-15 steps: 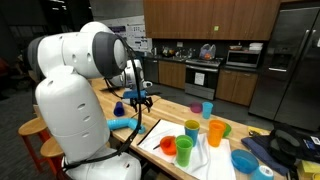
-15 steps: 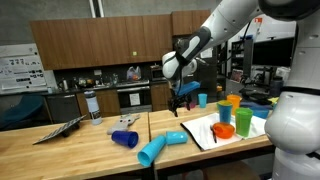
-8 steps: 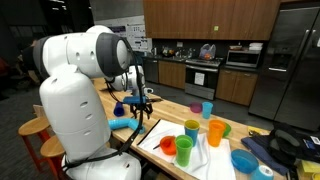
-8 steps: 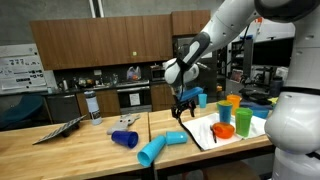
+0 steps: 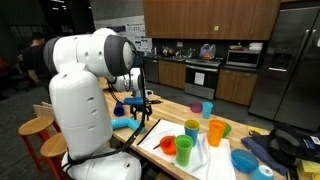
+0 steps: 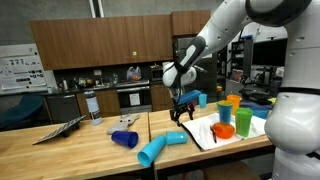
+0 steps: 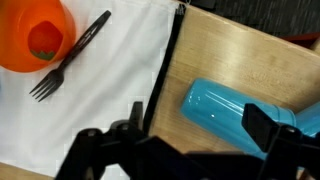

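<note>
The hand [image 6: 181, 113] hangs, fingers apart, over the bench [image 6: 70, 150]; one finger hides the end of the blue cup [image 7: 215, 105], the orange bowl [image 7: 35, 35] is cut off.

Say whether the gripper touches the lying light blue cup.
Apart. In an exterior view the open gripper hangs above the lying light blue cup, clear gap between.

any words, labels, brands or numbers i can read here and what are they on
No text can be read.
wall poster: printed lines, too small and blurred to read.
sheets on the wall: too small to read.
light blue cup, orange bowl: no print on the sides that show in the wrist view.
</note>
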You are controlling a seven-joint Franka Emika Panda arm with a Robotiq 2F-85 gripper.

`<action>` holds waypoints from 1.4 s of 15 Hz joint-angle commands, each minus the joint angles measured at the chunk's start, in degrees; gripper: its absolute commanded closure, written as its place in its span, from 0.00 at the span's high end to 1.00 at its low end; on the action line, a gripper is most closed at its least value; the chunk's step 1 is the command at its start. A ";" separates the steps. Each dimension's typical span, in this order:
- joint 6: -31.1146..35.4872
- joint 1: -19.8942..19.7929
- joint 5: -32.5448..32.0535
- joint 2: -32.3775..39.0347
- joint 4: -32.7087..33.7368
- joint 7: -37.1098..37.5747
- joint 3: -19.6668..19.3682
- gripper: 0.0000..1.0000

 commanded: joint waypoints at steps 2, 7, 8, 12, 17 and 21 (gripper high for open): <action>-4.29 2.34 -3.35 1.93 5.88 3.91 1.16 1.00; -7.66 5.11 -4.01 5.76 11.96 4.11 2.77 1.00; -8.39 5.58 -4.20 6.47 12.86 4.24 2.88 1.00; -9.33 6.76 -4.46 7.59 13.60 5.50 2.48 1.00; -9.31 6.77 -4.45 7.69 13.56 5.49 2.47 1.00; -9.30 6.78 -4.45 7.84 13.56 5.49 2.45 1.00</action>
